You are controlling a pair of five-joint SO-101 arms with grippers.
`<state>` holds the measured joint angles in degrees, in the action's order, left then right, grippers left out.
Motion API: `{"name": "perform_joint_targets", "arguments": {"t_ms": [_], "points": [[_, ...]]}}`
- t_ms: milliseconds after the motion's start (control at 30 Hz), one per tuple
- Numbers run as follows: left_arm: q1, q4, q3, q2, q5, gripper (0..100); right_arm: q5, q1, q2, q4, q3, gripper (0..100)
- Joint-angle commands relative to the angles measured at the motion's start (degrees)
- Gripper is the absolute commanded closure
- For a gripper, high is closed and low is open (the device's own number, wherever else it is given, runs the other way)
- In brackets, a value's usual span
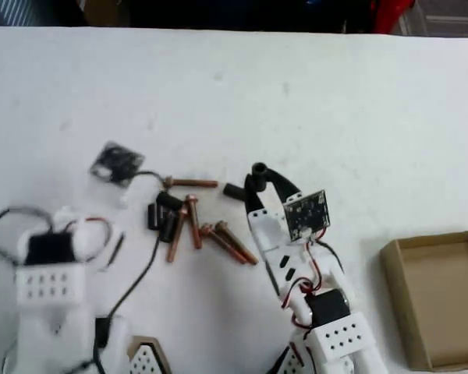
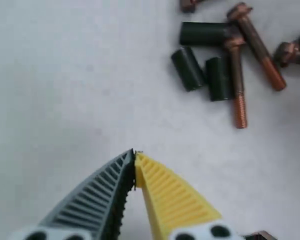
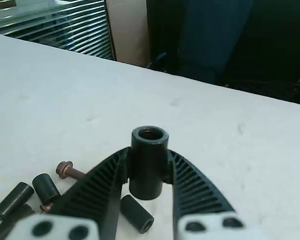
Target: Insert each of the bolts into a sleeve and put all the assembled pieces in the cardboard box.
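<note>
White table [image 1: 296, 93], slatted blinds [image 3: 55, 22] behind

My right gripper [image 3: 147, 152] is showing ribbed, matt black plastic fingers [image 3: 97, 192] against a smooth, dull black sleeve [image 3: 149, 142]. On my left gripper [image 2: 134, 154] the ribbed plastic, grey and yellow, is looking matt. The bolts [image 2: 257, 47] are gleaming coppery metal with rough threaded ends. The cardboard box [image 1: 444, 300] is looking matt brown, the table [image 1: 296, 101] smooth white.

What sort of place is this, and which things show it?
Probably a robotics lab bench: a white table, the right gripper clamping a black sleeve, loose bolts, window blinds behind.
</note>
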<state>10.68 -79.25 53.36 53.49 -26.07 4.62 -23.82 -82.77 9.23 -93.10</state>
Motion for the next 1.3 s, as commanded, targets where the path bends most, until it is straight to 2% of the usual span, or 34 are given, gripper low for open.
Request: {"name": "perform_joint_targets", "arguments": {"t_ms": [0, 100, 233, 333, 533, 767, 1000, 1267], "points": [[-10.9, -2.3, -7.5, -13.1, 6.1, 97, -0.5, 0.4, -0.7, -2.7, -0.8, 98.1], [-16.2, -2.2, -11.1, -20.1, 10.5, 97, -0.3, 0.4, -0.7, -5.3, -2.2, 98.1], [-20.9, -2.1, -17.0, -28.3, 20.2, 97, -0.3, 0.4, -0.7, -6.2, -3.2, 98.1], [-23.2, -1.9, -20.0, -34.8, 25.7, 97, -0.3, 0.4, -0.7, -6.0, -3.3, 98.1], [-24.7, -1.6, -25.9, -47.9, 31.2, 89, -0.2, 1.5, -0.7, -6.0, -3.4, 98.1], [-25.6, 3.9, -28.6, -55.9, 35.3, 90, -0.2, 4.7, -0.7, -6.1, -3.3, 98.1], [-29.2, 7.1, -28.6, -58.0, 35.3, 90, -0.2, 4.7, -0.7, -6.1, -3.3, 98.1], [-25.7, 10.7, -28.1, -58.1, 35.0, 90, -0.2, 4.7, -0.7, -6.1, -3.4, 98.1]]}}
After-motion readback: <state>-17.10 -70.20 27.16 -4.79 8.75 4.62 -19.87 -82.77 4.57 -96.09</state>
